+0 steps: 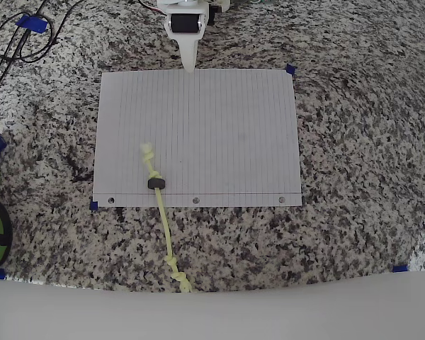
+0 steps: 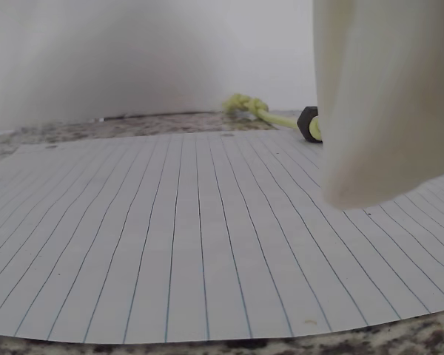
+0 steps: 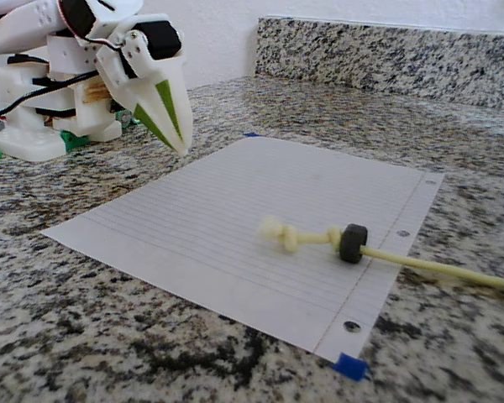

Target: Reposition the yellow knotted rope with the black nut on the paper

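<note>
The end effector [image 1: 190, 65] hung narrow and empty over the paper's [image 1: 219, 120] far edge in the overhead view. The rope [image 1: 161, 205] lay half on the paper's near left part, its nut [image 1: 156, 183] by the punched edge, the rest trailing onto the tabletop [image 1: 354, 142].

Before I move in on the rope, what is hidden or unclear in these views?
- Thin pale yellow-green knotted rope: its far end is cut off by the right edge in the fixed view.
- Small black nut: partly hidden behind the blurred white finger in the wrist view.
- White two-finger gripper: in the overhead view the fingers overlap, so their gap is unreadable.
- White lined paper sheet: its ends are cropped in the wrist view.
</note>
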